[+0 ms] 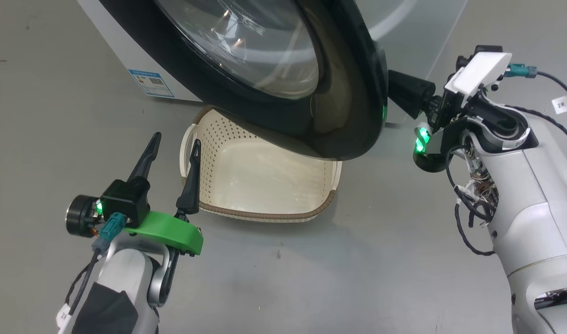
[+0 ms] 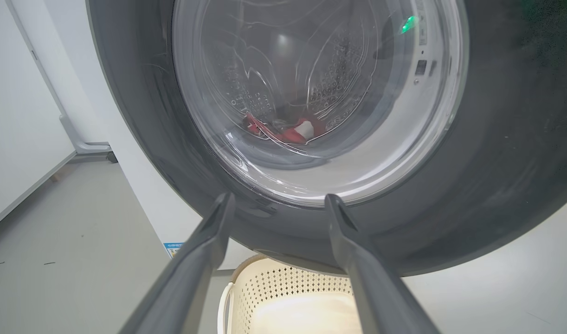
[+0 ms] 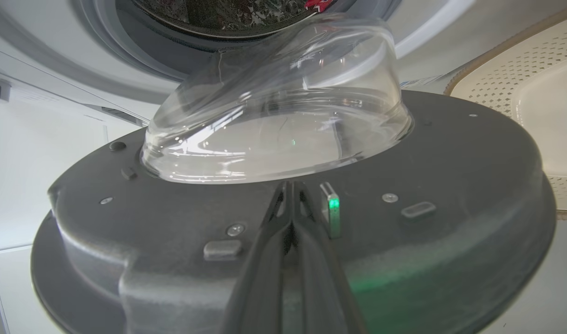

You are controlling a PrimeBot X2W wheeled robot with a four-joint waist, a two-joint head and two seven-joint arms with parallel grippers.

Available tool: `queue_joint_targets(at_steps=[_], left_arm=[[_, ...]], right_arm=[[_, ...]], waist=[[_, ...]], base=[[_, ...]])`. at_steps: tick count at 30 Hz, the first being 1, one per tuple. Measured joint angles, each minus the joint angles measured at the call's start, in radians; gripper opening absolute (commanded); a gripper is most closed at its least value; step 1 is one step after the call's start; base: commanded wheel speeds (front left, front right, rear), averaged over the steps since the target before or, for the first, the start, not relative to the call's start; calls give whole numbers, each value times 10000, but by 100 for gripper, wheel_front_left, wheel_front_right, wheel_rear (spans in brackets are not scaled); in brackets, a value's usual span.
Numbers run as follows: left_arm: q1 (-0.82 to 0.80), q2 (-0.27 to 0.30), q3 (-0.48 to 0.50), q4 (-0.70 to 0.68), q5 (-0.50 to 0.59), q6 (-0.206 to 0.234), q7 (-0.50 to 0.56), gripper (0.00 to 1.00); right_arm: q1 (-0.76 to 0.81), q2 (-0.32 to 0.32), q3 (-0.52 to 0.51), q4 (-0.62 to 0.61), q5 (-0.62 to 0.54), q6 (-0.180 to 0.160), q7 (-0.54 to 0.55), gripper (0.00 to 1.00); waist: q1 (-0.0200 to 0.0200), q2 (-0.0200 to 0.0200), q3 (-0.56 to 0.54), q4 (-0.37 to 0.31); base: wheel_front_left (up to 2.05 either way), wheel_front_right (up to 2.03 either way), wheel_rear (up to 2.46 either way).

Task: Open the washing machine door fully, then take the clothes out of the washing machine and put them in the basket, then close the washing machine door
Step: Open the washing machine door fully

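The washing machine door [image 1: 353, 93], black-rimmed with a bulging glass bowl [image 3: 283, 111], stands partly open over the basket [image 1: 274, 215]. My right gripper [image 3: 290, 185] is shut, its tips resting against the door's grey inner face just below the glass bowl; in the head view its dark body [image 1: 406, 93] sits behind the door's right edge. Lower left, my left gripper [image 1: 174, 141] hangs open and empty beside the basket's left handle, pointing at the door's outer face [image 2: 497, 162]. Red clothes [image 2: 288, 132] lie in the drum of the washing machine [image 1: 121, 46], seen through the glass.
The cream basket [image 2: 283, 287] stands on the grey floor directly below the door's lower rim. A blue label [image 1: 151, 83] marks the machine's white front. A white wall and panel [image 2: 23, 116] stand left of the machine. Open floor [image 1: 311, 278] lies in front of the basket.
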Motion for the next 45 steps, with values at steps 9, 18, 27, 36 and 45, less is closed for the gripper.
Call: queue_joint_targets(at_steps=[9, 18, 27, 36, 45], left_arm=[[424, -10, -25, 297, -65, -2, 0, 100], [698, -19, -90, 510, -109, -4, 0, 100], [848, -38, -199, 635, -125, -4, 17, 100], [962, -61, -309, 650, -138, -2, 44, 100], [1054, -107, -380, 667, -169, 0, 56, 100]], right_arm=[[899, 84, 343, -151, 159, 31, 234, 0], [1670, 117, 819, -460, 554, 81, 399, 0], [2435, 125, 1801, -1225, 1455, 82, 495, 0], [2871, 134, 2518, -1720, 1758, 84, 410, 0], [3113, 132, 3110, -2042, 1921, 84, -190, 0]], waist=[[0, 0, -743, 100], [0, 0, -1325, 325], [0, 0, -1737, 767], [0, 0, -1953, 1170], [0, 0, -2080, 1631]], base=[[0, 0, 0], [0, 0, 0], [0, 0, 0], [0, 0, 0], [0, 0, 0]])
